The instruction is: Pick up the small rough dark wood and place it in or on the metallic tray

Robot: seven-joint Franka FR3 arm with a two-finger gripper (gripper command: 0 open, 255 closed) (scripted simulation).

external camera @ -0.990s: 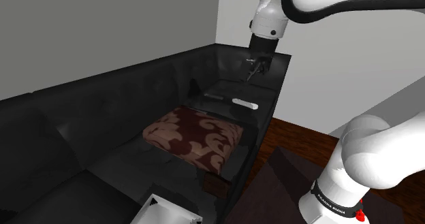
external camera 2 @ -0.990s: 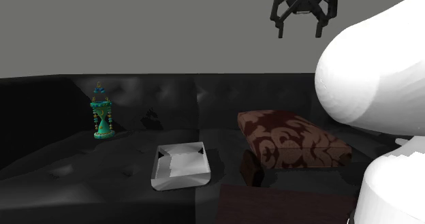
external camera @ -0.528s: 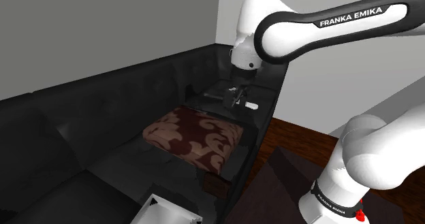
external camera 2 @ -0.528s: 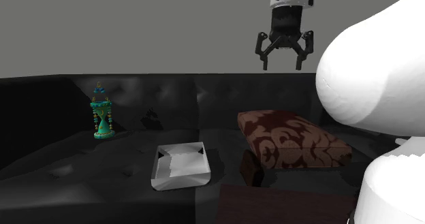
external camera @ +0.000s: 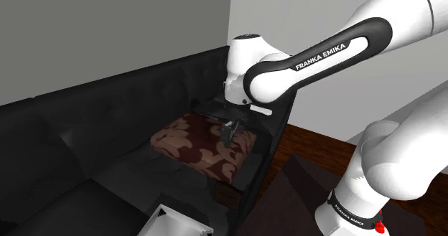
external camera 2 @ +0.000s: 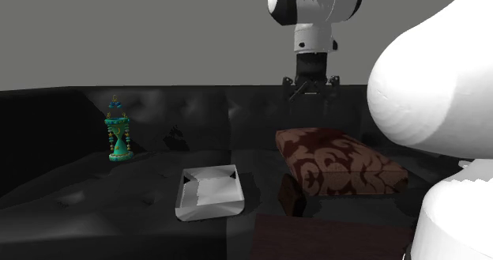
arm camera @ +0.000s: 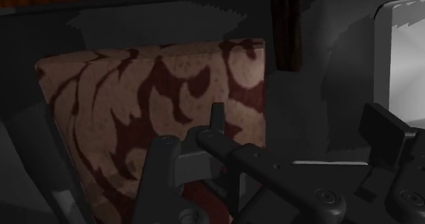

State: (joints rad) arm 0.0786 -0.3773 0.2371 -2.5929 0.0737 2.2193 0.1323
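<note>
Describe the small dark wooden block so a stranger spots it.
Find the black sofa. On its seat lies a brown patterned cushion; the small dark wooden block stands by the cushion's corner, between it and the silver square tray. It alone is plain, dark and brick-shaped.

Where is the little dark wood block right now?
In the second exterior view, the dark wood block lies on the black sofa by the patterned cushion's near left corner, right of the metallic tray.
</note>
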